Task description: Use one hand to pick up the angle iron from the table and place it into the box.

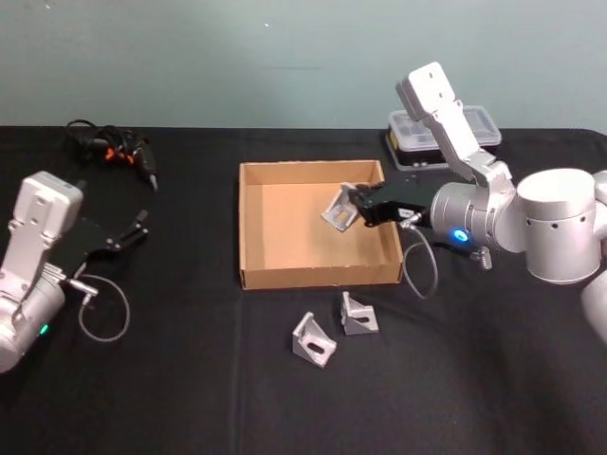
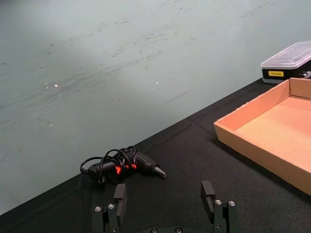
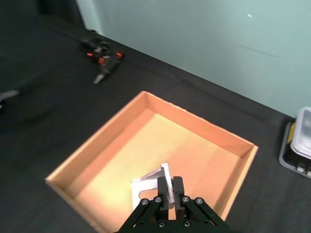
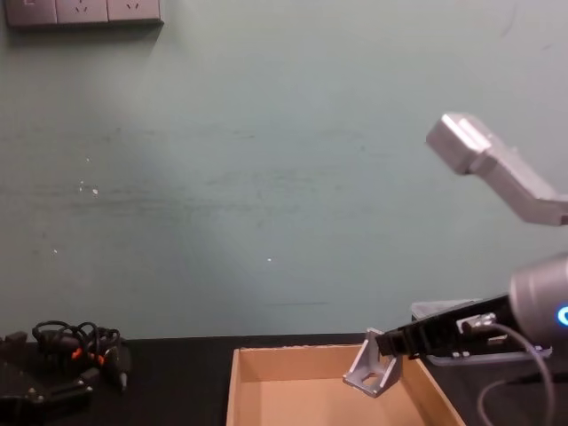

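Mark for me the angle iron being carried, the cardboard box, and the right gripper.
angle iron (image 4: 372, 369), chest view, on its lower flat face.
box (image 1: 318, 278), head view, on its front wall.
right gripper (image 3: 170, 185), right wrist view, midway between its fingertips.

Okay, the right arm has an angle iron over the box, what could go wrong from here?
The right gripper pinches the angle iron by one thin flange, so it might pivot or slip early. It hangs close to the right wall of the box; released there, it could hit the rim and tip out. The arm's cable loops beside the box corner and might snag. The left gripper sits parked at left.
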`<state>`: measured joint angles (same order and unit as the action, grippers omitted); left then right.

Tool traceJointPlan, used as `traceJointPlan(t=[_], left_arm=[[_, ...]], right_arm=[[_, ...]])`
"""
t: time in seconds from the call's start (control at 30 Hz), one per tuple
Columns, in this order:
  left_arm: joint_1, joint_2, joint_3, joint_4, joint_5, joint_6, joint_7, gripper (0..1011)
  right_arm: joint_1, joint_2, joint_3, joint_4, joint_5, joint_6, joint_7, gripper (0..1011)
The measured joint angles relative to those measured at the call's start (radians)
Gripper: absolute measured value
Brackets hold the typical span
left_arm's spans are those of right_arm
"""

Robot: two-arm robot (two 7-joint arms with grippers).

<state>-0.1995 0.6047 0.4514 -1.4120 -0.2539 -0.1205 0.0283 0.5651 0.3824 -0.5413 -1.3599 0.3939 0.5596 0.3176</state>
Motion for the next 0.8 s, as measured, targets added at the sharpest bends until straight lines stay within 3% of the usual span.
traceJointPlan(t=[0.17, 0.43, 0.7, 0.8], left_arm=[[0.000, 0.000, 0.000, 0.000, 0.000, 0.000, 0.000, 1000], [0.000, 0.000, 0.000, 0.000, 0.000, 0.000, 0.000, 1000], [0.000, 0.000, 0.000, 0.000, 0.000, 0.000, 0.000, 1000], [0.000, 0.000, 0.000, 0.000, 0.000, 0.000, 0.000, 1000]], right_arm=[[0.037, -0.049, -0.011, 0.111, -0.031, -0.038, -0.009, 72], [0.060, -0.100, -0.017, 0.219, -0.064, -0.091, -0.010, 72], [0.062, -0.099, -0.017, 0.217, -0.064, -0.093, -0.011, 72], [0.061, -0.098, -0.017, 0.215, -0.064, -0.092, -0.011, 121]])
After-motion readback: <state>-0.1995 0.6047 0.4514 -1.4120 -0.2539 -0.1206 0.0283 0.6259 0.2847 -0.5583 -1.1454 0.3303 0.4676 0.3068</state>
